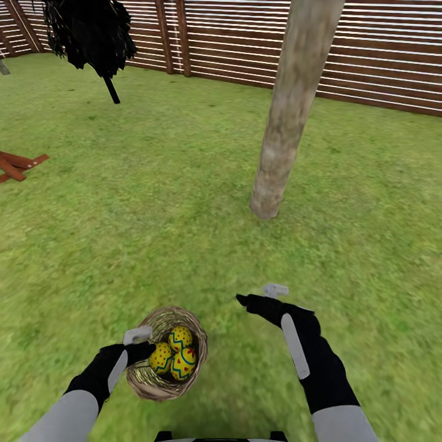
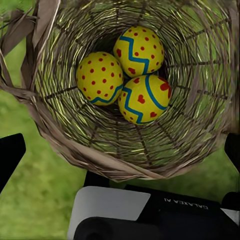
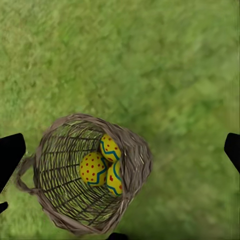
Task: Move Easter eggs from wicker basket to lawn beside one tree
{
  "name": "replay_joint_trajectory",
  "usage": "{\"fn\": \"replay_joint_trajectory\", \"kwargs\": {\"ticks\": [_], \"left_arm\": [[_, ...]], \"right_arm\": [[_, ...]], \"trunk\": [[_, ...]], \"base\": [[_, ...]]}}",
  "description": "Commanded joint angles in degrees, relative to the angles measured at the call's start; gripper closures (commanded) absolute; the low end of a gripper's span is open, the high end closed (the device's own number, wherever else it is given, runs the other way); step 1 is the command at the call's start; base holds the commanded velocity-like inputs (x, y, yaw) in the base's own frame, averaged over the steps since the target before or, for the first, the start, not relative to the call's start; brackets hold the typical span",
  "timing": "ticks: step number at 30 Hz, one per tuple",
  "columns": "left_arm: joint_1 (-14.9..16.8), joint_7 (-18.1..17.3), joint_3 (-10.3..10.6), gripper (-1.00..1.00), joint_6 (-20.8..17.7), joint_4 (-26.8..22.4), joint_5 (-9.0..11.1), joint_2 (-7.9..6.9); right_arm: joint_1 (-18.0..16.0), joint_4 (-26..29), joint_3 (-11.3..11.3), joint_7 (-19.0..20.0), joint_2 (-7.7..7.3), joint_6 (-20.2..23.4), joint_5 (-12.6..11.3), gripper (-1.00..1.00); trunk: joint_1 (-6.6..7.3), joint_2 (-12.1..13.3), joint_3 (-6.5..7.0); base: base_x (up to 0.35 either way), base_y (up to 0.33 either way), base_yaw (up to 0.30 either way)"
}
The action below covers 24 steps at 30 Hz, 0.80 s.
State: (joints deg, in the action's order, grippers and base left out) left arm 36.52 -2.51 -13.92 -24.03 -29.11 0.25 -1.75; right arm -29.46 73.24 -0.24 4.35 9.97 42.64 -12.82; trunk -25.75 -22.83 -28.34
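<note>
Three eggs (image 2: 125,75) lie together in the basket (image 1: 153,383) on the grass (image 1: 184,215), so nothing is done. Left hand (image 1: 139,344) hovers spread at its near-left rim; right hand (image 1: 261,296), spread and empty, hangs right. A tree trunk (image 1: 288,116) stands beyond.

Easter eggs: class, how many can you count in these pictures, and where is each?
3, all inside the wicker basket on the lawn: one far, one left, one near. None hidden, seemingly.
</note>
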Motion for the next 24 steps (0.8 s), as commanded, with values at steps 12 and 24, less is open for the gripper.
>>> {"fn": "replay_joint_trajectory", "kwargs": {"ticks": [12, 24], "left_arm": [[4.98, -0.22, -0.68, -1.00, -5.55, 2.94, 0.14, -0.13], [5.05, -0.22, -0.67, -1.00, -2.78, 3.09, 0.11, -0.03]], "right_arm": [[1.33, 5.98, 1.34, 0.74, 0.02, 3.70, -3.43, -1.00], [1.33, 5.78, 1.31, 0.83, 0.02, 3.70, -3.52, -1.00]], "trunk": [[-0.03, -0.09, -0.11], [-0.03, -0.09, -1.07]], "base": [[0.000, 0.000, 0.000], [0.000, 0.000, 0.000]]}}
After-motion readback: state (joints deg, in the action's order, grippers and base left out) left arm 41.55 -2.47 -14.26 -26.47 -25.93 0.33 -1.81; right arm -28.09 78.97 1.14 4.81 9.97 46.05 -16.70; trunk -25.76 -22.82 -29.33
